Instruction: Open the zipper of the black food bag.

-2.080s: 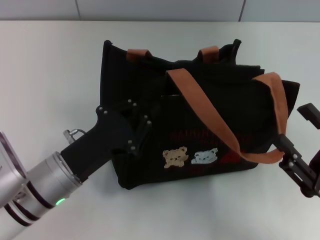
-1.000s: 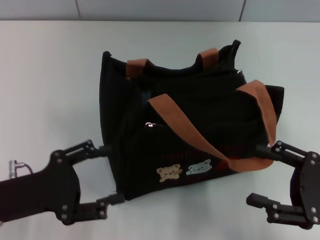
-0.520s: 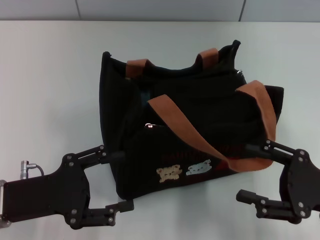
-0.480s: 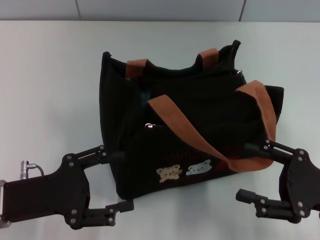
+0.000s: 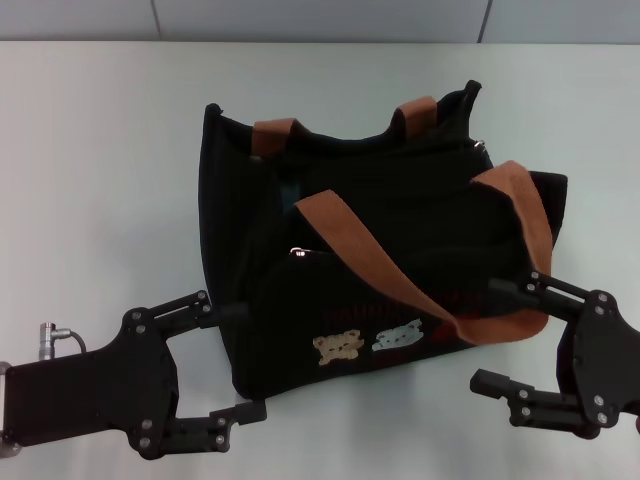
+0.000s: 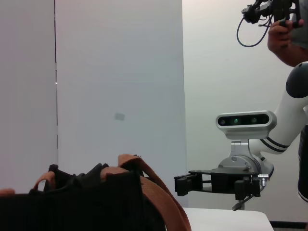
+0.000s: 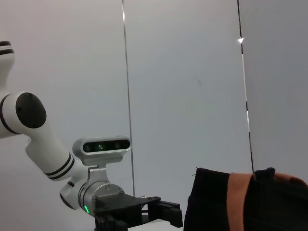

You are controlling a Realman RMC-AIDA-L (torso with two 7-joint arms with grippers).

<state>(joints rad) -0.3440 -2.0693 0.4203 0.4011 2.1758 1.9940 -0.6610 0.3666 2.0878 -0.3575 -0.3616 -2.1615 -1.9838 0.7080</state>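
Note:
The black food bag (image 5: 380,270) stands mid-table, bear patches facing me, one orange-brown handle draped across its front. Its top gapes at the left, showing bluish lining. The zipper's small silver pull tab (image 5: 297,252) lies at the near left of the top. My left gripper (image 5: 232,360) is open just off the bag's lower left corner, holding nothing. My right gripper (image 5: 490,335) is open at the bag's lower right, its upper finger against the drooping handle loop. The left wrist view shows the bag's top (image 6: 96,197) and the right gripper (image 6: 185,184). The right wrist view shows the bag (image 7: 240,202) and the left gripper (image 7: 168,211).
The white table (image 5: 100,150) runs wide on both sides of the bag and behind it. A grey wall panel (image 5: 320,18) borders the far edge. A person's hand with a cabled device (image 6: 281,24) appears in the left wrist view, far off.
Two seconds ago my left gripper was on the bag's left end; it has drawn back and opened. The bag's top now gapes. The right gripper turned, opened and crept slightly left.

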